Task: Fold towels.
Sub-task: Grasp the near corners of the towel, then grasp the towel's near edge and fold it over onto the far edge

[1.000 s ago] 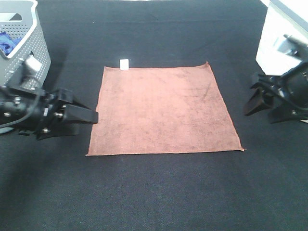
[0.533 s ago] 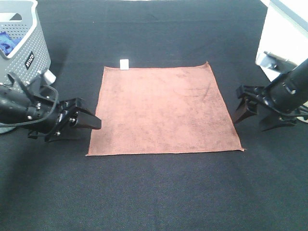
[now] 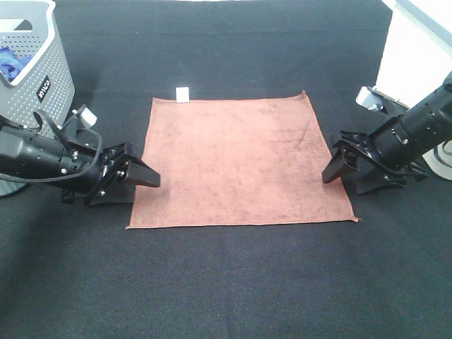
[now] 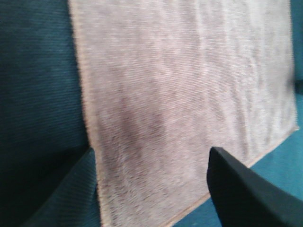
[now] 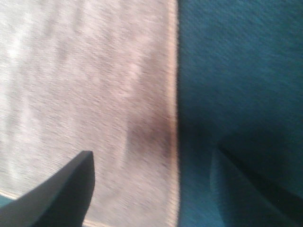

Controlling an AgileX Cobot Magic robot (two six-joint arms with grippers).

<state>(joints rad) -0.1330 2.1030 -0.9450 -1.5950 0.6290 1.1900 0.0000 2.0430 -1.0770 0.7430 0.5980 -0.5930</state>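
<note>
I have the towel [image 3: 240,162] lying flat and spread open in the middle of the black table [image 3: 233,289], a small white tag [image 3: 182,94] at its far edge. The left gripper [image 3: 145,169] sits low at the towel's left edge, near the near-left corner; its jaws are spread wide. In the left wrist view one finger [image 4: 61,198] is over the dark cloth and the other over the towel, with the hem running between them. The right gripper [image 3: 333,161] is at the towel's right edge, also toward the near side; its jaws are likewise parted. In the right wrist view one finger [image 5: 57,198] is above the towel and the other above the table, the edge between them. Neither claw pinches anything; I cannot tell whether the tips touch the fabric. A grey perforated basket [image 3: 42,70] stands at the far left, behind the left arm; something blue [image 3: 10,62] shows inside it, too little for me to name. A white bin [image 3: 413,49] stands at the far right; its inside is hidden from me.
</note>
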